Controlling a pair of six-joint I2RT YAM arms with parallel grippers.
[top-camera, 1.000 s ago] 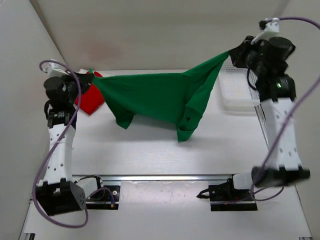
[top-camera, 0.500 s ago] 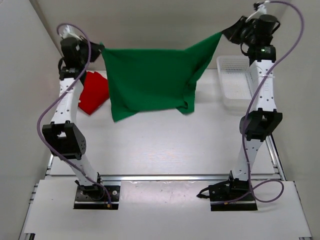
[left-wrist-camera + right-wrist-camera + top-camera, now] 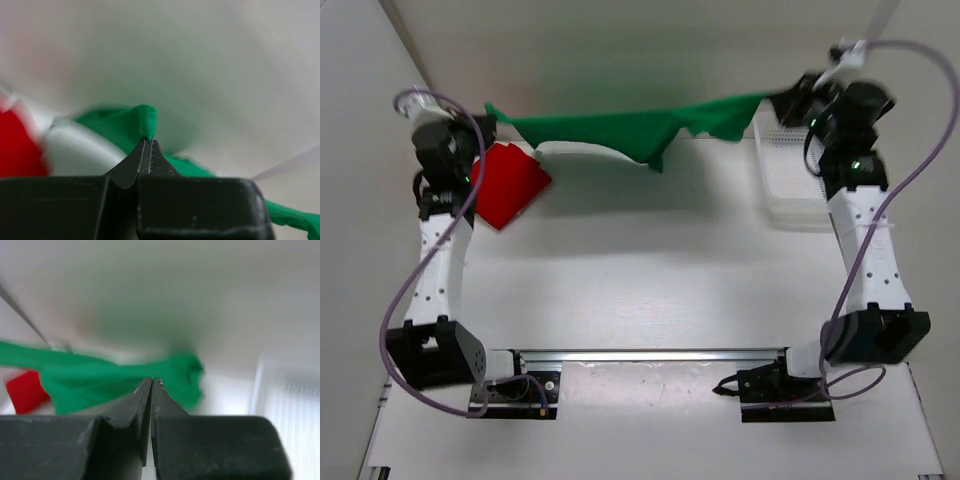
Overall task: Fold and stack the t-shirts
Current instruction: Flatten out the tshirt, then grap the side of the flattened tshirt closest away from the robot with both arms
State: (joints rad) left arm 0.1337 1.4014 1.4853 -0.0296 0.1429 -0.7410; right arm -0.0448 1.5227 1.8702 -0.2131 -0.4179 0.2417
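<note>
The green t-shirt (image 3: 620, 128) is stretched in the air across the back of the table, blurred with motion. My left gripper (image 3: 492, 112) is shut on its left corner and my right gripper (image 3: 782, 100) on its right corner. In the left wrist view a tuft of the green t-shirt (image 3: 142, 117) sticks out above my shut left gripper (image 3: 147, 141). In the right wrist view my right gripper (image 3: 151, 381) is shut against the green t-shirt (image 3: 100, 377). The red t-shirt (image 3: 510, 187) lies on the table at the back left. I cannot tell whether a pale strip (image 3: 75, 145) beside it is the white t-shirt.
A white lattice basket (image 3: 770, 205) stands at the back right of the table, under my right arm. White walls close in the back and the left side. Both arm bases sit on the rail (image 3: 640, 355) at the near edge.
The green t-shirt, hanging as a broad sheet half a second ago, has swung up and back into a thin band. Both grippers have kept about the same height and stayed shut.
</note>
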